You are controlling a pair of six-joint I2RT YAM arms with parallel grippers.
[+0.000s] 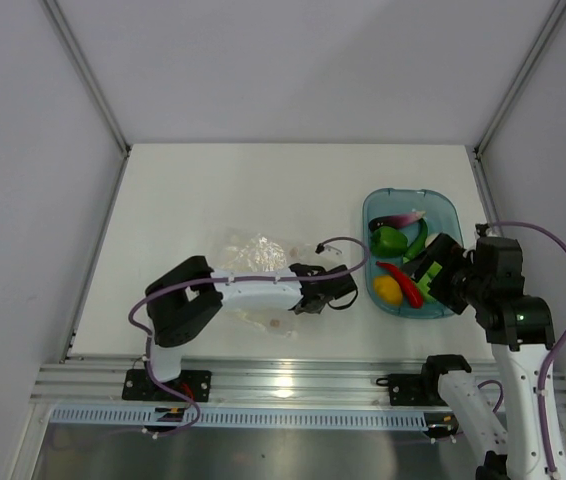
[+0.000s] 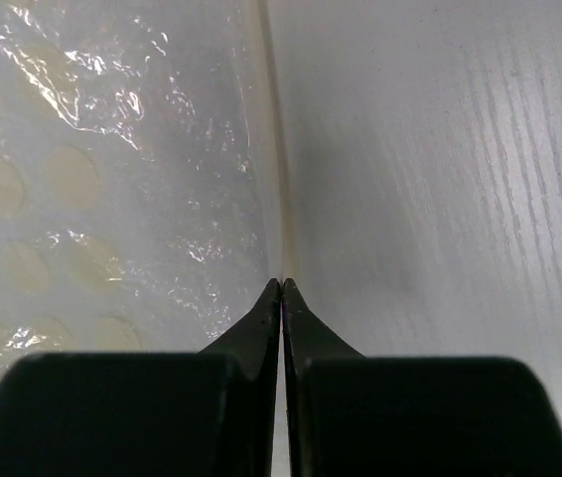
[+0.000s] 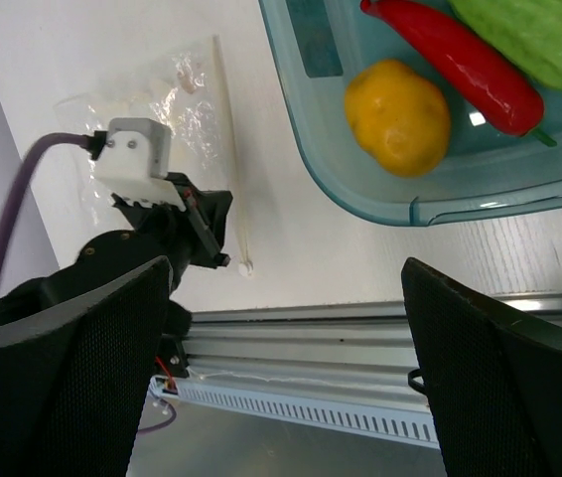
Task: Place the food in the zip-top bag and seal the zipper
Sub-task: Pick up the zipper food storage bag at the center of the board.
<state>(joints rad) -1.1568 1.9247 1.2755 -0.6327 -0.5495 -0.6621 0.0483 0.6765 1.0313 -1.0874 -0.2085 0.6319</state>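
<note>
The bag [image 1: 255, 250] lies flat & crinkled on the white surface [image 1: 213, 180], left of centre. Its zipper [image 2: 273, 149] is a thin pale strip along the edge facing the tray. In the R wrist view we see a small blob at the strip's near end. The L tool [image 2: 281, 288] sits low at that edge, tips pressed together w/ no gap, right on the line of the strip. We can't tell if any film is caught btwn them. Pale round spots show through the plastic in the L wrist view.

To the right, well apart from the bag, the teal tray [image 1: 450, 210] holds:
- a green pepper [image 1: 390, 240]
- a second green piece [image 1: 419, 243] just beside it
- a red chili [image 1: 403, 285]
- a yellow fruit [image 1: 387, 291]
- a purple piece [image 1: 396, 219] at the far end

The R tool [image 1: 431, 272] hovers over the tray's near right part, fingers wide apart, nothing in them. From its wrist cam we see the yellow fruit & chili side by side, just inside the tray's rim. A metal rail [image 1: 283, 378] runs along the near edge of the surface.
</note>
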